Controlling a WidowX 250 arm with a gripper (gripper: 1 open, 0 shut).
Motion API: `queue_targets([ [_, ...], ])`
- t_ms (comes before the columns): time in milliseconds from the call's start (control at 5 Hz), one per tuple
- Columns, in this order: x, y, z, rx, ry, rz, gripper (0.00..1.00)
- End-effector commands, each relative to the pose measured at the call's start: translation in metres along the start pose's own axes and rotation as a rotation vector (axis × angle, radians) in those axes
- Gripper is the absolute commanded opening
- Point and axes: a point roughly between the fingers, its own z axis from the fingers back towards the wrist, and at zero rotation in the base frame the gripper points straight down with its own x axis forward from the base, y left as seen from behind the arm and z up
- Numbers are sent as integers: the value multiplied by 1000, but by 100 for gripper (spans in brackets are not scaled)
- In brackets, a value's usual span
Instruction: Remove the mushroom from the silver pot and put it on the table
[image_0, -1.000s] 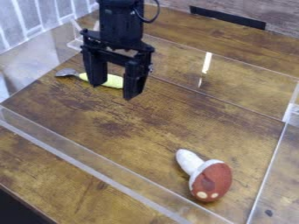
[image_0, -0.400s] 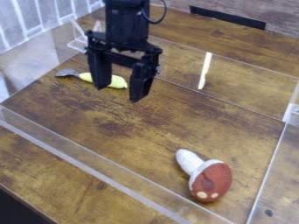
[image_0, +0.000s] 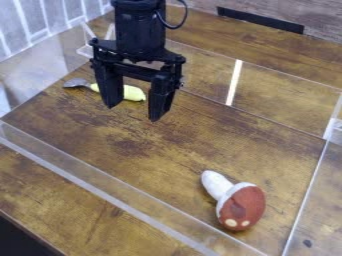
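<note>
The mushroom (image_0: 234, 200) lies on its side on the brown wood table (image_0: 147, 150), near the front right, its white stem pointing up-left and its red-brown cap toward the front. My black gripper (image_0: 132, 103) hangs above the back-left part of the table, far from the mushroom, open with nothing between its fingers. The silver pot is out of view.
A silver spoon with a yellow handle lies behind the gripper's fingers. Clear acrylic strips (image_0: 120, 200) cross the tabletop and frame the work area. A white railing stands at the far left edge.
The gripper shifted slightly right and then back left, staying open at about the same height. The mushroom has not moved.
</note>
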Motion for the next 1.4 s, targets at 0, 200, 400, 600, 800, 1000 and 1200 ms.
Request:
queue_targets([
  [0, -1, 6, 22, -2, -82, 0, 100],
  [200, -2, 10, 22, 2, -85, -5, 100],
  [400, -3, 17, 25, 5, -92, 41, 100],
  [600, -2, 22, 24, 14, -99, 63, 100],
  [800, 3, 20, 26, 22, -101, 41, 100],
  [1000, 8, 17, 29, 26, -101, 23, 100],
  [1200, 18, 8, 30, 29, -101, -5, 100],
])
